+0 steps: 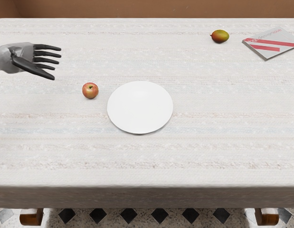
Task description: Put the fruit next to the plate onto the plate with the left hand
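A small red apple sits on the table just left of a bare white plate, a short gap between them. My left hand comes in from the left edge, up and to the left of the apple and well apart from it. Its dark fingers are stretched out straight toward the right and hold nothing. The right arm does not show.
A mango lies at the far right of the table, far from the plate. A grey and red book rests at the back right corner. The table's front edge runs across the bottom.
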Robot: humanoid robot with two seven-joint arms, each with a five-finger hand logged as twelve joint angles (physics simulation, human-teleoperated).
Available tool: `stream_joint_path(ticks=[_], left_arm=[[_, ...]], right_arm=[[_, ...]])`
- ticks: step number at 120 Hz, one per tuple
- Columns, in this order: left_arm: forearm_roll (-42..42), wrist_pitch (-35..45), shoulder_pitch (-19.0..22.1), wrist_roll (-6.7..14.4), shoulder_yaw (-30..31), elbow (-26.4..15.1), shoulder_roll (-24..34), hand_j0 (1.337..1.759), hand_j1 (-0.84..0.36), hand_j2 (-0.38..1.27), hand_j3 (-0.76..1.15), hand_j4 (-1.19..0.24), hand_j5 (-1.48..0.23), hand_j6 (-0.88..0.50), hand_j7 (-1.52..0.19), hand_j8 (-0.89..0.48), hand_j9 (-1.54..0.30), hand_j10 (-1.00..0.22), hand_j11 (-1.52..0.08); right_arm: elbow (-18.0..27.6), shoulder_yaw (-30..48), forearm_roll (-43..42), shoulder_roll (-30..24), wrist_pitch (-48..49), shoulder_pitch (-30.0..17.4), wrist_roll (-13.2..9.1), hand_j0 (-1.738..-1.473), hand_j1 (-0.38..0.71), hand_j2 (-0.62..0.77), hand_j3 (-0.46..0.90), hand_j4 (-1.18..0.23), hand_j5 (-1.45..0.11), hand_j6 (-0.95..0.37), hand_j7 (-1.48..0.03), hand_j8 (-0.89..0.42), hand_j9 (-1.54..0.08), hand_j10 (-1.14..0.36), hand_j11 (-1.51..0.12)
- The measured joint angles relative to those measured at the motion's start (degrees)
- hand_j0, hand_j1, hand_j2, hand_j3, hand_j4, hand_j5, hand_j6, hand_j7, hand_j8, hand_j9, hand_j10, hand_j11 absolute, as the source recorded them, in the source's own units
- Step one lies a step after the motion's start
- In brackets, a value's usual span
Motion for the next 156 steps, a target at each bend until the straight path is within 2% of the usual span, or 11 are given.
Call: stream_joint_path(ticks=[17,28,47,53,67,83,100,113,124,139,156], left_arm=[[0.02,0.00,-0.04,0.00,-0.01,-0.01,-0.25,1.658,0.05,0.05,0.00,-0.25,-0.32,-0.25,-0.32,-0.25,-0.32,-0.25,-0.32],[0.75,0.00,-1.46,0.03,0.22,-0.16,-0.43,1.658,0.05,0.05,0.00,-0.25,-0.32,-0.25,-0.32,-0.25,-0.32,-0.25,-0.32],[10.23,0.00,-6.29,0.08,0.39,-1.29,-0.49,1.658,0.05,0.05,0.00,-0.25,-0.32,-0.25,-0.32,-0.25,-0.32,-0.25,-0.32],[14.26,0.00,-6.41,0.09,0.42,-4.28,1.14,1.658,0.05,0.05,0.00,-0.25,-0.32,-0.25,-0.32,-0.25,-0.32,-0.25,-0.32],[23.48,0.00,-5.95,0.18,0.48,-14.42,5.33,1.658,0.05,0.05,0.00,-0.25,-0.32,-0.25,-0.32,-0.25,-0.32,-0.25,-0.32],[31.63,0.42,-6.45,0.88,1.85,-24.48,7.05,1.658,0.06,0.05,0.00,-0.25,-0.32,-0.25,-0.32,-0.25,-0.32,-0.25,-0.32],[35.28,11.36,-14.38,1.14,11.41,-32.50,7.42,1.658,0.06,0.05,0.00,-0.25,-0.32,-0.25,-0.32,-0.25,-0.32,-0.25,-0.32],[36.86,23.27,-22.53,1.16,23.49,-36.77,6.66,1.658,0.05,0.05,0.00,-0.25,-0.32,-0.25,-0.32,-0.25,-0.32,-0.25,-0.32],[38.43,33.40,-28.46,1.15,35.08,-39.06,1.91,1.658,0.05,0.05,0.00,-0.25,-0.32,-0.25,-0.32,-0.25,-0.32,-0.25,-0.32],[39.56,41.98,-29.60,1.24,45.36,-40.58,-1.81,1.658,0.06,0.05,0.00,-0.25,-0.32,-0.25,-0.32,-0.25,-0.32,-0.25,-0.32],[37.78,45.31,-30.42,1.67,51.04,-39.64,-8.37,1.658,0.05,0.05,0.00,-0.25,-0.32,-0.25,-0.32,-0.25,-0.32,-0.25,-0.32]], right_arm=[[0.00,0.00,-0.01,0.00,0.01,0.02,0.10,-1.658,-0.31,-0.01,0.00,-0.03,-0.04,-0.03,-0.04,-0.03,-0.04,-0.03,-0.04],[0.00,-0.09,0.00,0.00,0.00,-0.51,-0.08,-1.658,-0.31,-0.01,0.00,-0.03,-0.04,-0.03,-0.04,-0.03,-0.04,-0.03,-0.04],[0.00,-0.14,0.00,0.00,-0.03,-0.83,-0.22,-1.658,-0.31,-0.01,0.00,-0.03,-0.04,-0.03,-0.04,-0.03,-0.04,-0.03,-0.04],[0.00,-0.15,0.00,0.00,-0.03,-0.86,-0.23,-1.658,-0.31,-0.01,0.00,-0.03,-0.04,-0.03,-0.04,-0.03,-0.04,-0.03,-0.04],[0.00,-0.15,0.00,0.00,-0.02,-0.92,-0.26,-1.658,-0.31,-0.01,0.00,-0.03,-0.04,-0.03,-0.04,-0.03,-0.04,-0.03,-0.04],[0.00,-0.15,0.00,0.00,-0.01,-0.92,-0.26,-1.658,-0.31,-0.01,0.00,-0.03,-0.04,-0.03,-0.04,-0.03,-0.04,-0.03,-0.04],[0.00,-0.16,0.00,0.00,-0.01,-0.92,-0.27,-1.658,-0.31,-0.01,0.00,-0.03,-0.04,-0.03,-0.04,-0.03,-0.04,-0.03,-0.04],[0.00,-0.16,0.00,0.00,0.00,-0.93,-0.27,-1.658,-0.31,-0.01,0.00,-0.03,-0.04,-0.03,-0.04,-0.03,-0.04,-0.03,-0.04],[0.00,-0.16,0.00,0.00,0.00,-0.93,-0.28,-1.658,-0.31,-0.01,0.00,-0.03,-0.04,-0.03,-0.04,-0.03,-0.04,-0.03,-0.04],[0.00,-0.16,0.00,0.00,-0.04,-0.94,-0.28,-1.658,-0.31,-0.01,0.00,-0.03,-0.04,-0.03,-0.04,-0.03,-0.04,-0.03,-0.04],[0.00,-0.16,0.00,0.00,-0.03,-0.93,-0.26,-1.658,-0.31,-0.01,0.00,-0.03,-0.04,-0.03,-0.04,-0.03,-0.04,-0.03,-0.04]])
